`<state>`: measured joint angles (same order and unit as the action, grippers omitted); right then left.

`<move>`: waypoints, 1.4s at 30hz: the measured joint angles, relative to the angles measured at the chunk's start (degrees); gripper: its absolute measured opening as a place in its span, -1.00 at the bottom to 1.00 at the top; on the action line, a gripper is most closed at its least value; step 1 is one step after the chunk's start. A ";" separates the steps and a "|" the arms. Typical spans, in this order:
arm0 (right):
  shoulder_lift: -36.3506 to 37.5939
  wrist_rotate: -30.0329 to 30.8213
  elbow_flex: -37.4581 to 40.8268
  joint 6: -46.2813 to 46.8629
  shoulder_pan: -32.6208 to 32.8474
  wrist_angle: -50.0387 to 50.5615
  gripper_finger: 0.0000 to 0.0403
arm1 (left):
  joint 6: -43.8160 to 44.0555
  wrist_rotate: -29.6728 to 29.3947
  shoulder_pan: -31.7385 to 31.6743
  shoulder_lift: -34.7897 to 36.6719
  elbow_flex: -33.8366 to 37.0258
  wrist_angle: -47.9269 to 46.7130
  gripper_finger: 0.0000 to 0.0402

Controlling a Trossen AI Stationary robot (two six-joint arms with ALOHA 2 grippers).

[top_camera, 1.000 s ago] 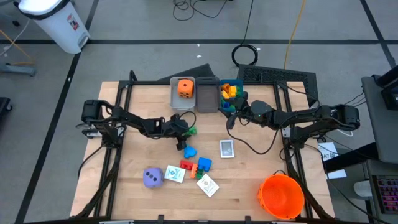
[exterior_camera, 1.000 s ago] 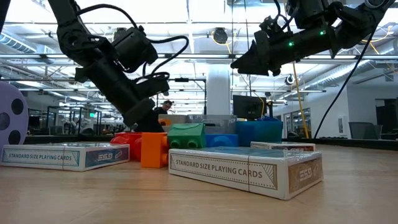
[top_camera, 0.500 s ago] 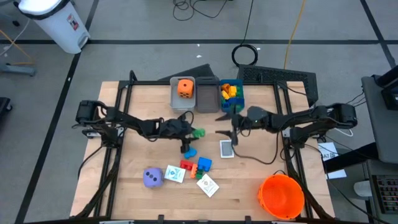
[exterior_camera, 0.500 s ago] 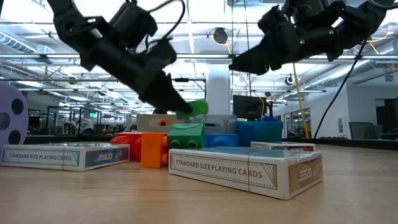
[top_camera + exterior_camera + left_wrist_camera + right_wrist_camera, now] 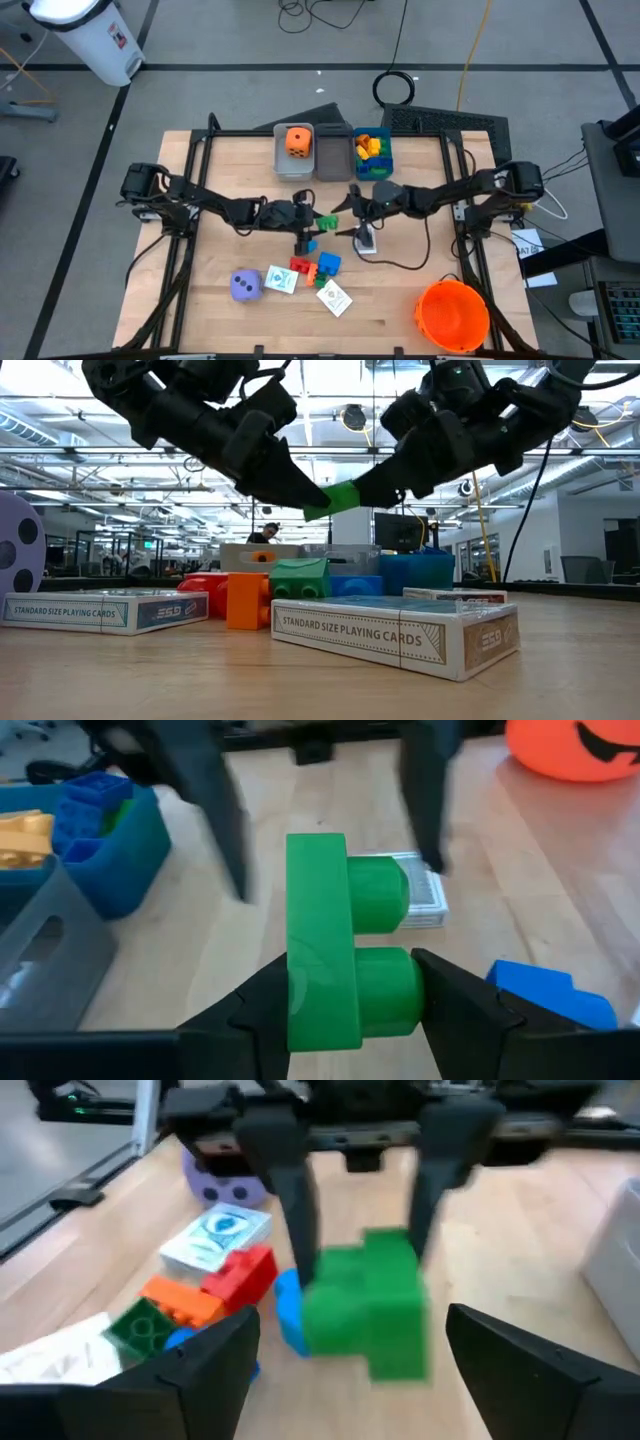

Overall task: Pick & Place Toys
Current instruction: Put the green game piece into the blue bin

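- Worktop [image 5: 220,300]: bare wood w/ toys strewn near the front edge, bins at the back – looks like sorting from front to back.
- Orange bucket [image 5: 452,314] sits at a front corner, well apart from the action; not in use rn.
- Three bins at the back: one grey bin [image 5: 292,160] holds the orange die [image 5: 297,140]; the blue bin [image 5: 368,160] has yellow/blue blocks, prob the green one's destination.
- Left end effector [image 5: 322,220] mid-worktop, above the surface, clamped on the green block [image 5: 327,221] by its sides, studs pointing sideways – leaves the far end free to grab.
- Right end effector [image 5: 345,215] faces it, just beside the block, fingers spread apart either side – my guess: a handover, since the blue bin is on the right arm's side.
- Still loose near the front: purple die [image 5: 246,286], red, orange & blue blocks, card packs [image 5: 334,298].
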<state>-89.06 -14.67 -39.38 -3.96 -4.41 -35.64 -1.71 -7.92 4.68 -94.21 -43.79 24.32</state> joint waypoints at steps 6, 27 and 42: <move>-3.59 -0.17 -3.09 0.04 0.00 -0.20 0.48 | 0.00 -0.11 -0.20 0.00 -0.02 -0.32 -0.13; -3.51 -0.38 -4.11 -2.99 -0.70 4.78 -0.22 | -0.97 -0.79 -0.28 0.80 0.00 -1.57 0.08; 11.25 41.27 -2.86 3.70 -5.30 22.73 -0.20 | -0.61 -5.60 -0.19 9.70 -0.02 -9.36 0.20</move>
<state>-77.80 26.60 -42.24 -0.26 -9.71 -12.91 -2.32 -13.52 4.49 -84.51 -43.81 14.96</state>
